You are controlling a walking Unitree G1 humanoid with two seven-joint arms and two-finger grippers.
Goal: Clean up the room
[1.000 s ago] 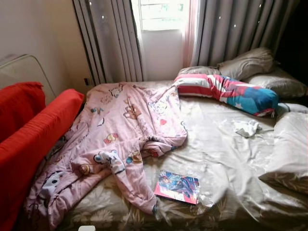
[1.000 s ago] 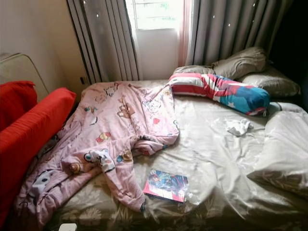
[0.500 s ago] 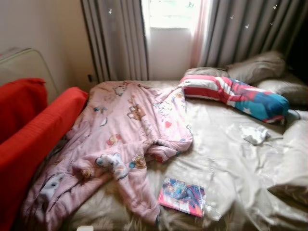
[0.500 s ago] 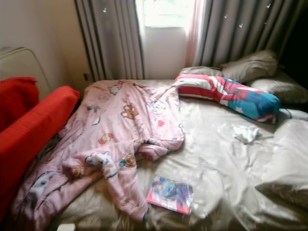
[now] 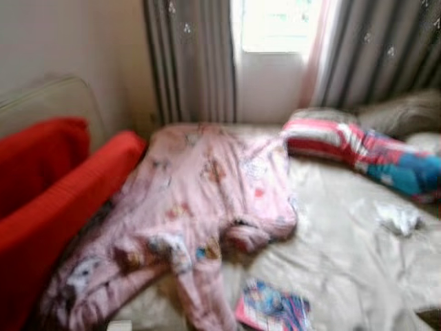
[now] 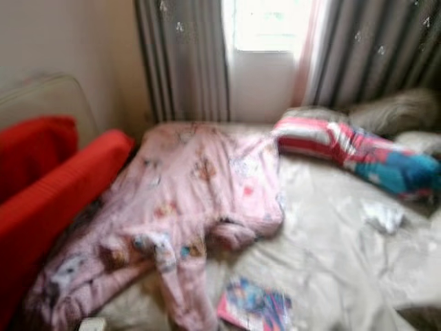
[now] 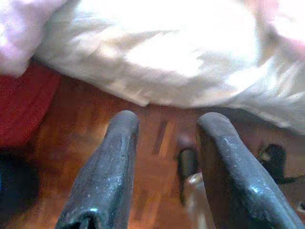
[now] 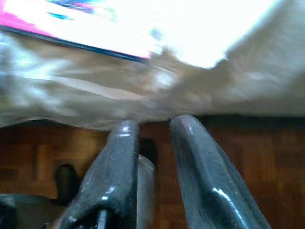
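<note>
room: unmade bed (image 5: 344,255), beige sheet, clutter on top; head views blurred.
blanket: pink cartoon-print blanket (image 5: 207,200) bunched over the bed's left half, lower end trailing off the near edge beside the red sofa (image 5: 62,193).
handling: soft, limp, bulky but probably light; will drape and drag. My call: pinch a bunched fold or a corner, not the flat middle.
book: colourful book (image 5: 272,309) flat on the sheet near the foot edge, just right of the blanket's tail. Thin, stiff, likely slick cover; take it by an edge.
other items: striped red/blue bolster (image 5: 365,148) near the headboard end; small white crumpled cloth (image 5: 398,217) on the sheet; grey pillows (image 5: 406,114) by the curtains (image 5: 193,62).
writing: none readable, cover and prints too blurred.
left gripper: (image 7: 162,157) low beside the bed over wood floor (image 7: 71,143), fingers spread apart, nothing between them.
right gripper: (image 8: 152,143) low at the bed edge near the book's corner, fingers narrowly parted, empty.
</note>
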